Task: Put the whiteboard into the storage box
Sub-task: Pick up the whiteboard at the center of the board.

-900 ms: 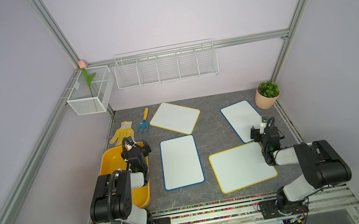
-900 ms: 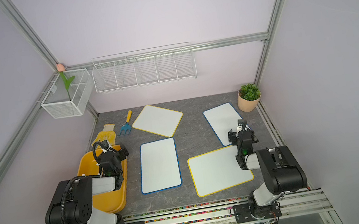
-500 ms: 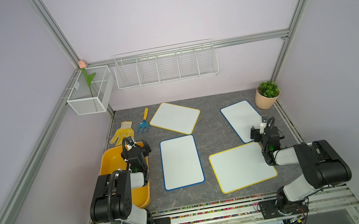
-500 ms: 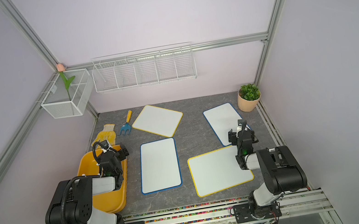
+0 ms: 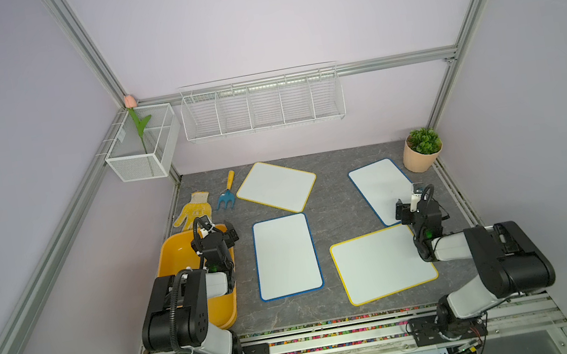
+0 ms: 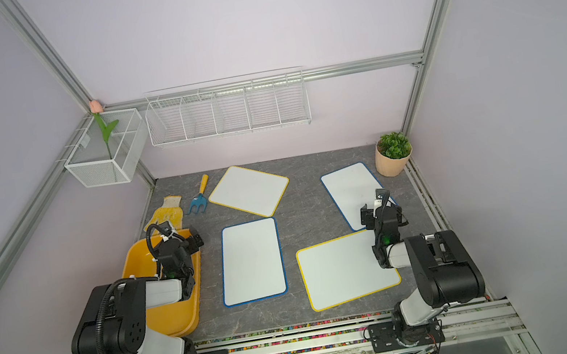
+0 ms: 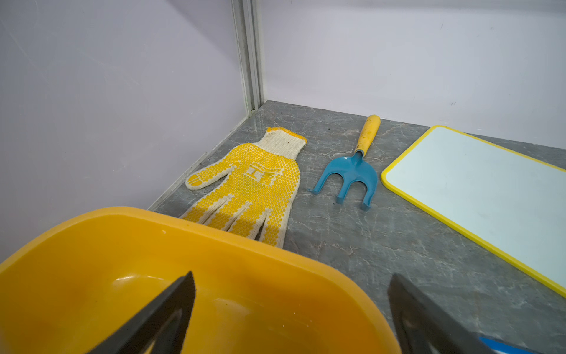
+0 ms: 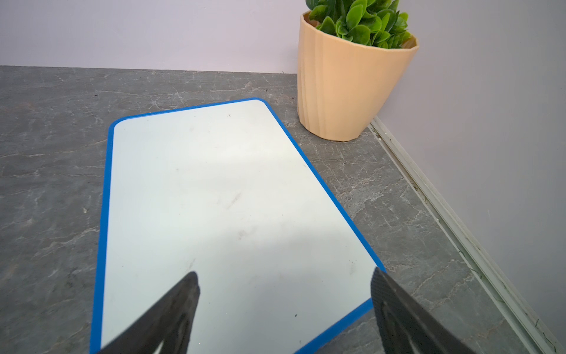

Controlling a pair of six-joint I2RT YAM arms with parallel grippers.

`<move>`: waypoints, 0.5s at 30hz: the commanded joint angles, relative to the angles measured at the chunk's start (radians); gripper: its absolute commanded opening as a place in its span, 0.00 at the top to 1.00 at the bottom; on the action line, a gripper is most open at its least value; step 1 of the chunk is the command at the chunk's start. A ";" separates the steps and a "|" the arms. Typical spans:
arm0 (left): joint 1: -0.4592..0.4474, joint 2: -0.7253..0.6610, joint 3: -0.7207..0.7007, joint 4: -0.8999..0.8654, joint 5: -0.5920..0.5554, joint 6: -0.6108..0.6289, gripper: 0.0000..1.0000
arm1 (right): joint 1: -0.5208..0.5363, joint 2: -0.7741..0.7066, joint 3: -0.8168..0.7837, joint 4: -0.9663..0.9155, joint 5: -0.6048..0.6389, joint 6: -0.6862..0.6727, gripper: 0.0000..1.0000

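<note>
A: Start at the left. Where is the storage box (image 5: 175,253)?
B: On the surface (image 5: 336,212), directly below the left pincer (image 7: 292,275). That pincer is spread wide and pinches nothing. One side of it hangs over the box's inside, the other over the surface just outside the rim.
A: And beyond that pincer?
B: A yellow dotted glove (image 7: 254,184) lies flat just past the box's far rim. A blue garden fork (image 7: 352,174) with a yellow handle lies beside the glove, on the side toward the right pincer (image 8: 284,272).
A: The whiteboards?
B: Four, all flat on the surface and all outside the box. Ahead of the left pincer and to its right, near the fork, the far yellow-edged whiteboard (image 5: 277,186) lies at an angle. Just to that pincer's right is the middle blue-edged whiteboard (image 5: 286,255), close beside the box but apart from it. Between the two pincers, nearer the arm bases, lies the near yellow-edged whiteboard (image 5: 382,264).
A: The fourth?
B: The right blue-edged whiteboard (image 8: 214,199) lies under the right pincer, which hangs over its near end, spread and gripping nothing. Whether that board touches the near yellow-edged one I cannot tell; the arm hides the spot.
A: Farthest right?
B: A potted plant (image 8: 352,76) stands upright beyond that pincer, just beside the board's far corner
</note>
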State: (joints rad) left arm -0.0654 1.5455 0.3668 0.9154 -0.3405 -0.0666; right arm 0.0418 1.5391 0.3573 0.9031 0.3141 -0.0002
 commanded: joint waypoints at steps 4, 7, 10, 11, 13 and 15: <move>0.003 0.002 0.016 -0.003 0.001 0.011 0.01 | 0.004 -0.002 0.003 0.025 0.010 -0.002 0.11; -0.001 0.002 0.018 -0.004 -0.006 0.010 0.01 | 0.004 -0.002 0.003 0.025 0.009 -0.001 0.11; -0.008 0.004 0.020 -0.007 -0.023 0.010 0.01 | 0.004 -0.002 0.003 0.025 0.009 -0.001 0.11; -0.008 0.004 0.018 -0.004 -0.026 0.010 0.01 | 0.003 -0.002 0.003 0.025 0.008 -0.001 0.11; -0.008 0.004 0.019 -0.002 -0.026 0.010 0.01 | 0.003 -0.001 0.004 0.025 0.008 -0.003 0.11; -0.009 0.005 0.019 -0.001 -0.028 0.010 0.01 | 0.001 -0.002 0.005 0.022 0.005 -0.001 0.11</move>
State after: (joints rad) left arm -0.0704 1.5455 0.3668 0.9077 -0.3519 -0.0666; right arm 0.0418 1.5391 0.3573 0.9031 0.3138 -0.0002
